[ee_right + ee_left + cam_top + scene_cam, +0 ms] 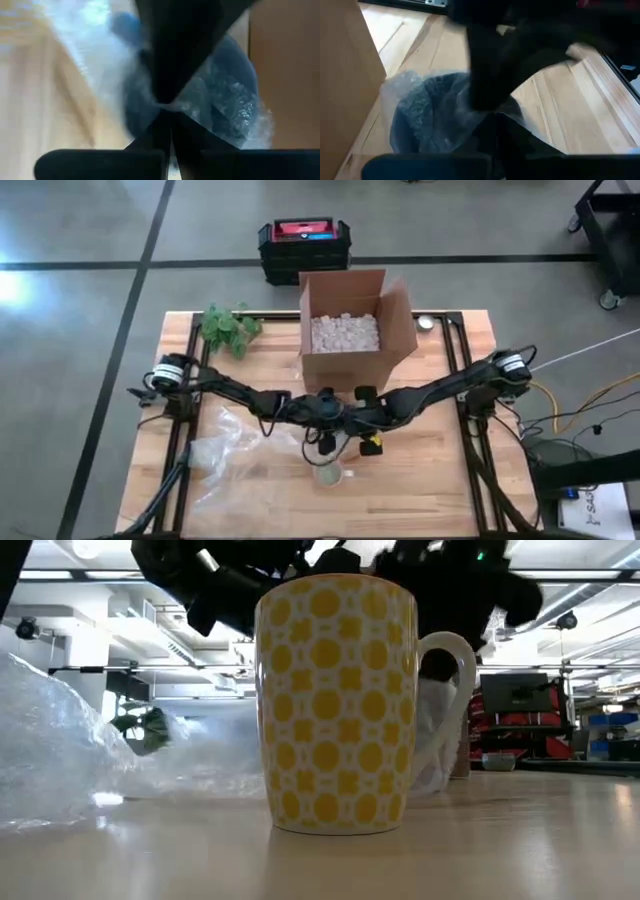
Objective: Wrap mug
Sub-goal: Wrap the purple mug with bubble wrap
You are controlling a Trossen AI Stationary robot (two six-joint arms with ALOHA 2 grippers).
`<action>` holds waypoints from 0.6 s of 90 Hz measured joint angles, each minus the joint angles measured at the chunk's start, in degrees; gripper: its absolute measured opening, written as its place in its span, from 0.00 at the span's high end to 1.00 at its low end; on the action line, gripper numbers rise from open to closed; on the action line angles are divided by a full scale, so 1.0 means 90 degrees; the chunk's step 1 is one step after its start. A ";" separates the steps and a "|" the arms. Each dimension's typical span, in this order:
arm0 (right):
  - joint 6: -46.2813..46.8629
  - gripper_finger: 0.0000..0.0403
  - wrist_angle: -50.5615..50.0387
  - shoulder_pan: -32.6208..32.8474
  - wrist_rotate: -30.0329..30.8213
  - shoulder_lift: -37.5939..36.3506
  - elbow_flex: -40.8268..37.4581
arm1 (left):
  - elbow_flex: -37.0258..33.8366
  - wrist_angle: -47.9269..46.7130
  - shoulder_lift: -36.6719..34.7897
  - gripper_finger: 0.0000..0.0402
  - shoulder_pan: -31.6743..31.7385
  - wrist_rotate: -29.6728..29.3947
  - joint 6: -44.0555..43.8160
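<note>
A dark blue mug in clear bubble wrap sits in front of the open cardboard box; the high view hides it under my arms. My left gripper and my right gripper meet at mid-table, both shut on the wrap. A yellow-patterned mug stands upright on its base on the table nearer the front edge, untouched. My left gripper pinches a gathered bit of the bubble wrap beside the blue mug between its two fingers; my right gripper's dark bulk right above covers much of the spot. How many layers cannot be told. My right gripper pinches the bubble wrap's bunched film between its two shut fingers, next to the blue mug. The left gripper's fingers come at the same spot from the opposite side. The wrap fans out from the pinch over the mug.
The box holds white packing peanuts. A loose sheet of bubble wrap lies at the front left. A green plant sprig lies at the back left and a small round object at the back right. A black crate stands beyond the table.
</note>
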 joint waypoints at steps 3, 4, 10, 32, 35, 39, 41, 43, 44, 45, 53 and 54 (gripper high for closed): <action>0.0002 0.99 0.0027 -0.0020 0.0000 0.0020 -0.0025 | -0.0005 -0.0028 -0.0033 1.00 0.0000 0.0000 0.0000; 0.0002 0.99 0.0037 -0.0022 0.0001 0.0024 -0.0030 | -0.0007 -0.0036 -0.0047 1.00 -0.0001 -0.0001 0.0000; -0.0012 0.99 0.0108 -0.0026 0.0015 0.0026 -0.0060 | -0.0022 -0.0229 -0.0196 1.00 -0.0013 0.0008 0.0021; 0.0007 0.99 0.0188 -0.0031 0.0051 -0.0030 -0.0043 | -0.0023 -0.1978 -0.1213 1.00 -0.0059 0.0014 0.0030; 0.0006 0.99 0.0180 -0.0031 0.0052 -0.0038 -0.0043 | -0.0023 -0.2403 -0.1380 1.00 -0.0077 -0.0011 0.0010; 0.0007 0.99 0.0194 -0.0031 0.0054 -0.0044 -0.0043 | -0.0023 -0.3009 -0.1647 1.00 -0.0120 -0.0137 -0.0061; 0.0007 0.99 0.0197 -0.0034 0.0054 -0.0044 -0.0043 | -0.0023 -0.3328 -0.1783 1.00 -0.0140 -0.0215 -0.0121; 0.0008 0.99 0.0189 -0.0034 0.0054 -0.0044 -0.0043 | -0.0023 -0.3648 -0.1923 1.00 -0.0157 -0.0302 -0.0208; 0.0009 0.99 0.0187 -0.0034 0.0054 -0.0044 -0.0043 | -0.0022 -0.3807 -0.2001 1.00 -0.0165 -0.0345 -0.0256; 0.0009 0.99 0.0190 -0.0034 0.0056 -0.0044 -0.0043 | -0.0020 -0.3967 -0.2081 1.00 -0.0174 -0.0389 -0.0307; 0.0005 0.99 0.0207 -0.0034 0.0064 -0.0044 -0.0048 | -0.0022 -0.5363 -0.2592 1.00 -0.0211 -0.0544 -0.0878; 0.0005 0.99 0.0210 -0.0034 0.0064 -0.0044 -0.0048 | -0.0038 -0.5495 -0.2648 1.00 -0.0210 -0.0552 -0.0947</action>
